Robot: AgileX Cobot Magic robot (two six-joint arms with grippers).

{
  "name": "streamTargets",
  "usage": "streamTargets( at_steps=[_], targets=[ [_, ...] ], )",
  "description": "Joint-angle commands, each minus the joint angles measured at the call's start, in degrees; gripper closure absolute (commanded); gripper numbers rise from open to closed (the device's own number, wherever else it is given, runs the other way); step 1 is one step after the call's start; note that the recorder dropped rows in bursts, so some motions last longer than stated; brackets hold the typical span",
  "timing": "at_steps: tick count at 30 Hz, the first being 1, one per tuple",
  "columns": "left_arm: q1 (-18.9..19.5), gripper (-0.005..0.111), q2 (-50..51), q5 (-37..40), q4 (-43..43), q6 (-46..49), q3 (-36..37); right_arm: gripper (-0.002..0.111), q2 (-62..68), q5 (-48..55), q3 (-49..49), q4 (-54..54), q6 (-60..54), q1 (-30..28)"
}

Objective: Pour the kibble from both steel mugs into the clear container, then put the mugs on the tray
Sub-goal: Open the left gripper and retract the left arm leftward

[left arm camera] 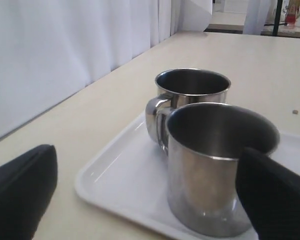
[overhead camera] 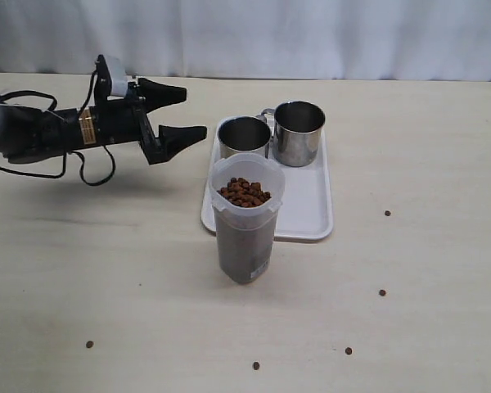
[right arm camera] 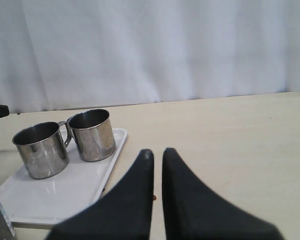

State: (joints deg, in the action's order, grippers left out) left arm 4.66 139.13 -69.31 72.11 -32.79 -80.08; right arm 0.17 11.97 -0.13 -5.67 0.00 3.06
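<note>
Two fingers of the left gripper (overhead camera: 193,112) stood wide apart with nothing between them, hanging above the table (overhead camera: 106,270) just left of the tray (overhead camera: 307,209). I read that as a release posture, the mug set-down being done on that side.

Left mug (overhead camera: 244,137) and right mug (overhead camera: 299,131) both stood upright on the tray's far half, close beside each other, the right mug's loop handle turned toward its neighbour. Polished steel, plain cylinders with rolled rims. The left wrist view showed dark interiors. I could not see either floor fully, so "empty" is my reading only.

The clear container (overhead camera: 245,233) stood upright on the table at the tray's near left corner, hiding it, presumably left where both arms could reach it for pouring. Frosted plastic, taller than the mugs, with a wide rim. The kibble (overhead camera: 245,192) in it lay well below the brim: small, round, matte brown.

The tray was flat, glossy and white, with a low rim and rounded corners.

Several stray pellets (overhead camera: 382,292) lay scattered on the table, missed pours in my judgement.

The right gripper (right arm camera: 157,153) hung clear to the right of the tray, its fingers all but together and holding nothing.
</note>
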Motion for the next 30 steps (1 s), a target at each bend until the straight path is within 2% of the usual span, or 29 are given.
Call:
streamTargets(
  at_steps=[1,9,10,11,13,14,18,22,24,30],
  targets=[
    [2.9,0.033,-2.4,-0.7,4.9,-4.1,-0.1,0.103,-0.2,0.1,0.1,0.4,-0.6,-0.4],
    [6.3,0.035,-6.5,-0.7,4.7,-24.7,-0.1,0.103,-0.2,0.1,0.1,0.4,-0.6,-0.4],
    [6.5,0.042,-7.0,-0.7,4.7,-26.7,-0.1,0.103,-0.2,0.1,0.1,0.4,-0.6,-0.4],
    [7.1,0.053,-8.4,-0.7,5.2,-29.5,-0.1,0.103,-0.2,0.1,0.1,0.4,-0.6,-0.4],
    [7.7,0.084,-10.2,-0.7,7.2,-34.2,-0.1,0.103,-0.2,0.1,0.1,0.4,-0.6,-0.4],
    [8.4,0.107,-11.8,-0.7,8.3,-36.8,-0.1,0.103,-0.2,0.1,0.1,0.4,-0.6,-0.4],
    [9.2,0.107,-17.0,-0.7,12.8,-44.1,0.4,0.103,-0.2,0.1,0.1,0.4,-0.6,-0.4],
    [9.4,0.107,-24.7,-0.7,7.9,-43.2,8.4,0.103,-0.2,0.1,0.1,0.4,-0.6,-0.4],
    [9.4,0.107,-29.7,0.2,3.3,-39.4,15.4,0.103,-0.2,0.1,0.1,0.4,-0.6,-0.4],
    [9.4,0.107,-52.4,14.6,-18.8,-15.9,40.5,0.103,-0.2,0.1,0.1,0.4,-0.6,-0.4]
  ],
)
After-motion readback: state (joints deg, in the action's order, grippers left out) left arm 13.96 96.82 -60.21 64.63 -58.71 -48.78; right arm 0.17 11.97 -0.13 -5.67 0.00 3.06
